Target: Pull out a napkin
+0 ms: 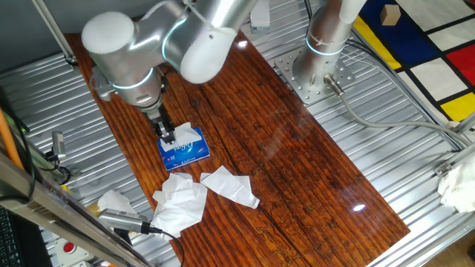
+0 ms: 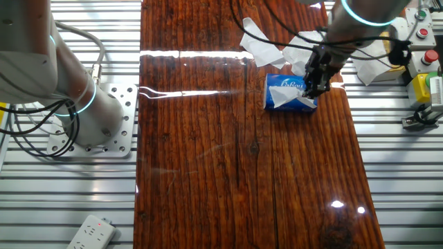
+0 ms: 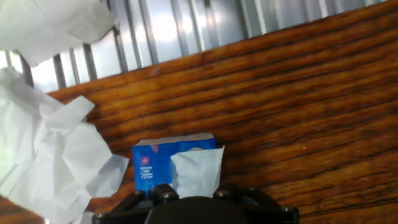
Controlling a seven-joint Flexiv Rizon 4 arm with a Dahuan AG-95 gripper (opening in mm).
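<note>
Dark wooden tabletop (image 1: 297,170) carries the blue tissue pack (image 1: 184,150) directly under the tool (image 1: 168,134), whose fingers are partly open at the napkin (image 3: 198,171) sprouting from it. A weak pinch could tear the sheet or lift the pack.

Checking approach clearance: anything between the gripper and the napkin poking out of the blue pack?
Nothing visible. The gripper is right at the napkin sticking out of the blue pack. Loose tissues lie on the table beside the pack, off the approach line. The fingers are not closed on the napkin.
</note>
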